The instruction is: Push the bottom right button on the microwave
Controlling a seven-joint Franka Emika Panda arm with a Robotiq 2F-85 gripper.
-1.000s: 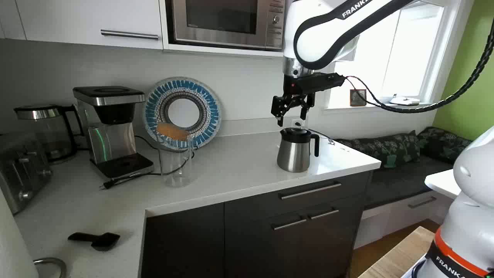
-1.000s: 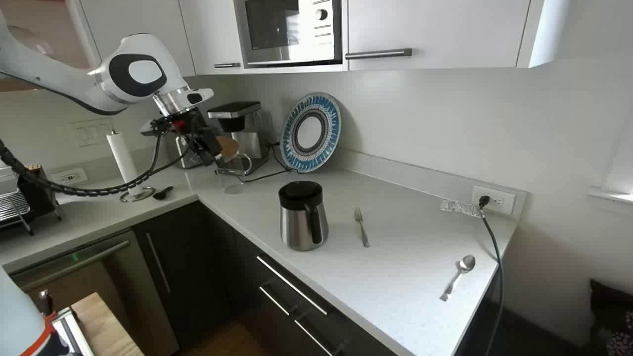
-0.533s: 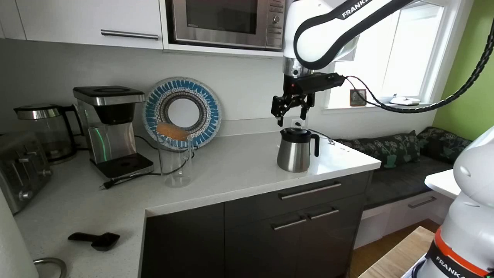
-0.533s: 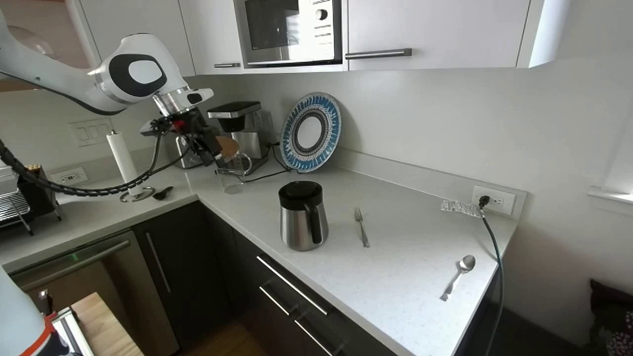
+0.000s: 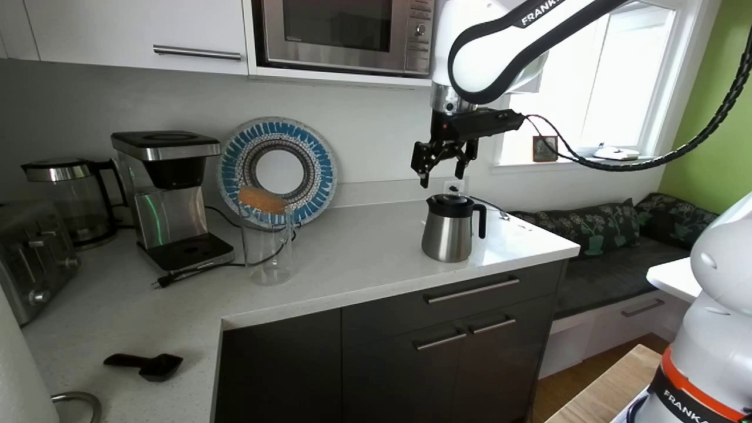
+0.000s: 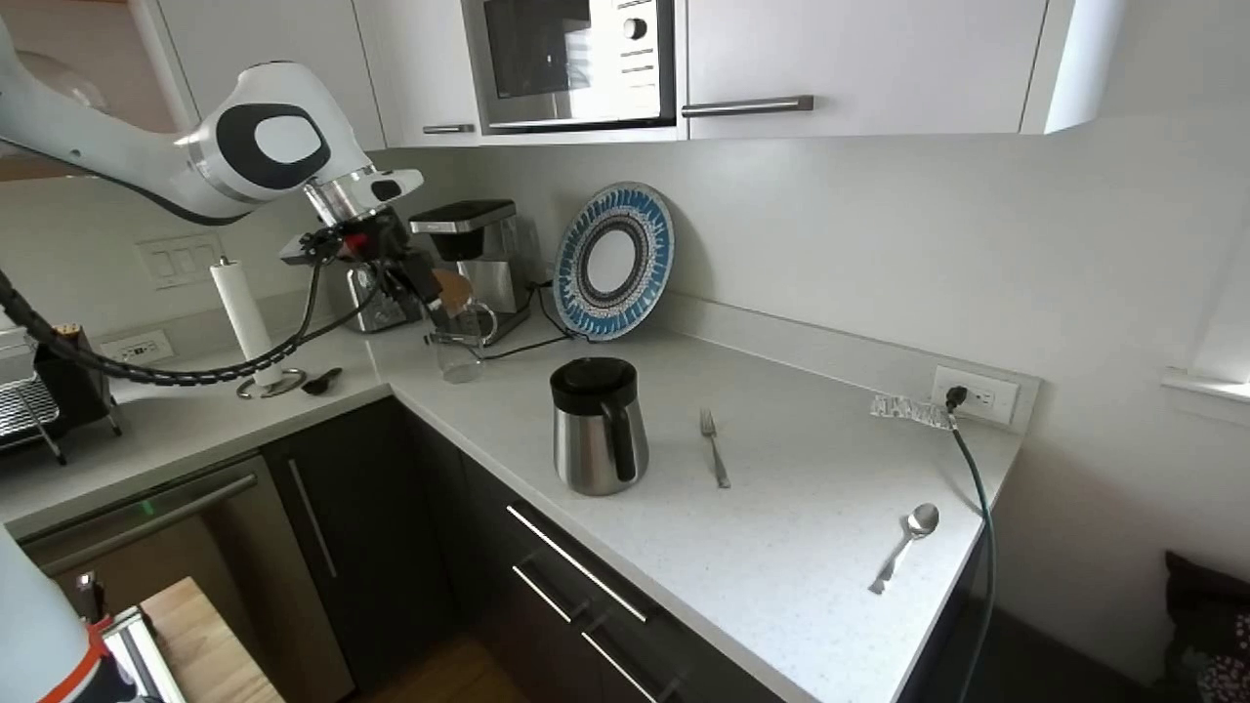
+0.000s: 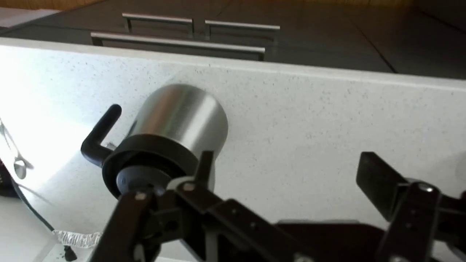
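Note:
The silver-framed microwave sits in the upper cabinets in both exterior views (image 5: pixel 338 26) (image 6: pixel 537 54), its dark glass door shut and its top cut off. Its control strip (image 5: pixel 418 35) with a round knob is at the door's right; it also shows in an exterior view (image 6: pixel 638 68). The small buttons below the knob are too small to read. My gripper (image 5: pixel 442 176) is open and empty, pointing down, well below the microwave. It also shows in an exterior view (image 6: pixel 435 312) and the wrist view (image 7: pixel 285 156). The microwave is out of the wrist view.
A steel jug (image 5: pixel 447 235) with a black lid stands on the counter (image 6: pixel 801 547) near my gripper. A round blue plate (image 5: pixel 317 158), a glass pitcher (image 5: pixel 273 276) and a coffee maker (image 5: pixel 170 217) stand along the wall. A fork (image 6: pixel 716 451) and spoon (image 6: pixel 903 547) lie on the counter.
My gripper has risen slightly and shifted a little left in the exterior view where the jug is below it. The microwave and the counter objects have not moved.

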